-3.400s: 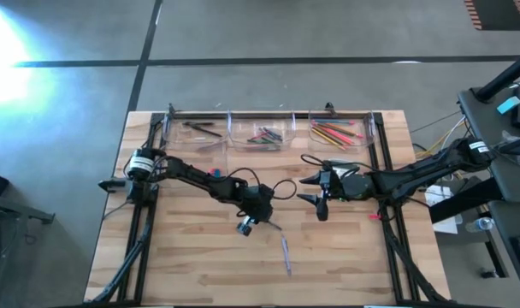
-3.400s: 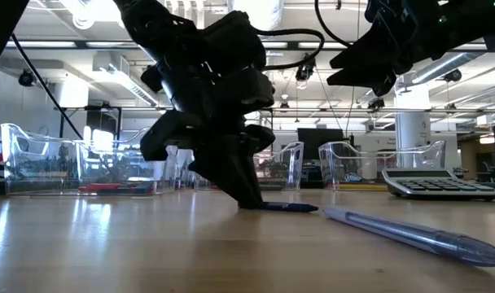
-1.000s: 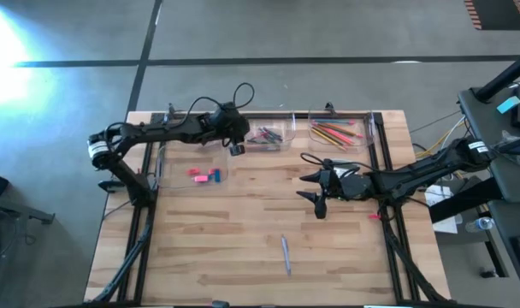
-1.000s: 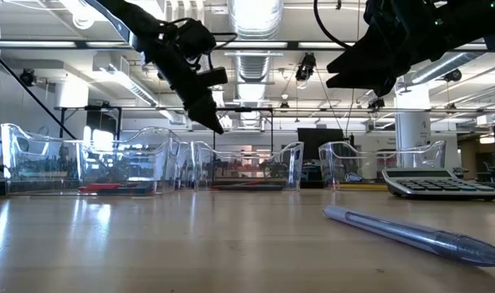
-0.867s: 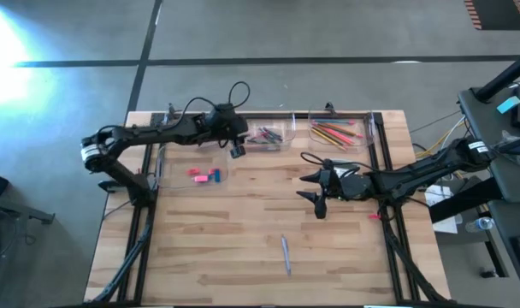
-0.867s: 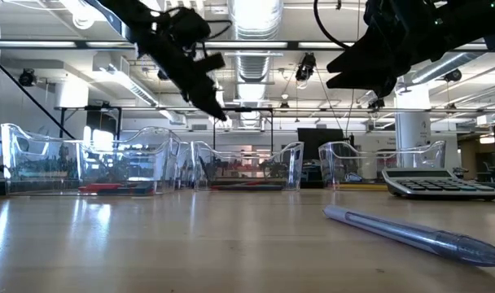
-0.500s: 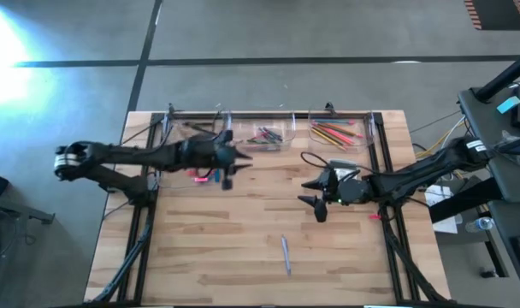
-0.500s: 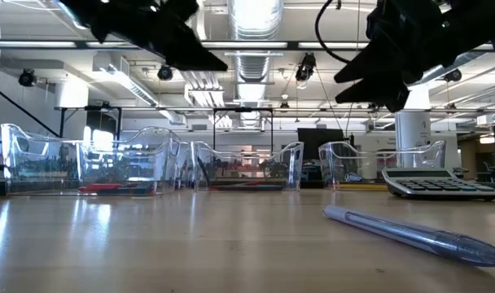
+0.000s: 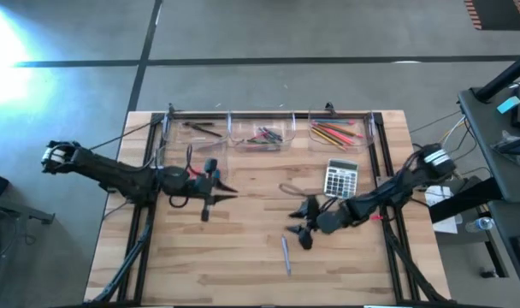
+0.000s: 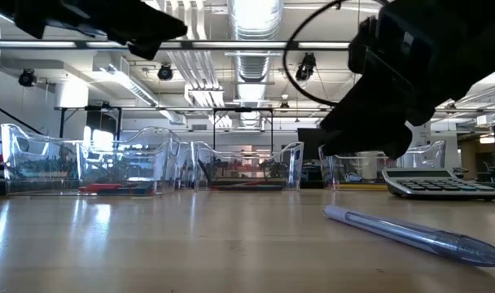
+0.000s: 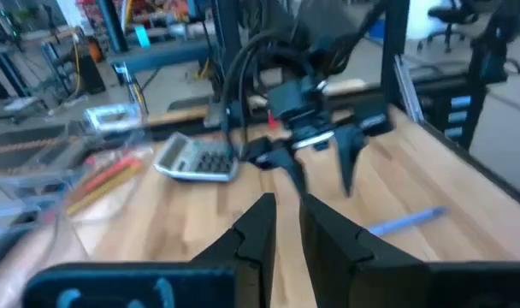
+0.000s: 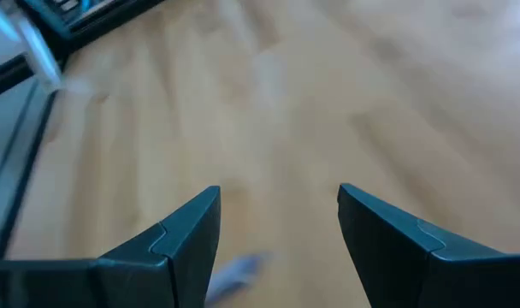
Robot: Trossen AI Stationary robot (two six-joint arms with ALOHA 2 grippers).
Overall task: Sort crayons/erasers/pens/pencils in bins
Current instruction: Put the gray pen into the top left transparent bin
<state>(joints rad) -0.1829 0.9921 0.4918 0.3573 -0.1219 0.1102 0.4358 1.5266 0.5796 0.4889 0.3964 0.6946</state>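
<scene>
A: What is sitting on the table [image 9: 243, 257] right now?

B: 4 clear bins [image 9: 266, 134] are lining its far side. 1 is holding dark pens [image 9: 200, 128], the next a mixed bundle that I am taking for crayons [image 9: 265, 137], the third the pencils [image 9: 333, 133], and the fourth, nearer the left arm, is showing a bit of pink that I am reading as erasers [image 9: 194, 174], half hidden by that arm. A grey calculator [image 9: 339, 179] is lying just in front of the pencil bin.

A: So what is left to sort?

B: As far as I am seeing, only 1 loose item: a blue pen [image 9: 286, 253] lying on the open wood toward the near side, well apart from every bin. I am judging the job nearly finished.

A: And the grippers?

B: The right gripper [image 9: 301, 231] is hanging just beside the pen's far end with its jaws part open and nothing between them; its wrist view is showing a blurred bluish tip between the fingers [image 12: 183, 231]. The left gripper [image 9: 210, 195] is hovering over the left part of the table, its fingers [image 11: 258, 224] nearly together, carrying nothing.
</scene>
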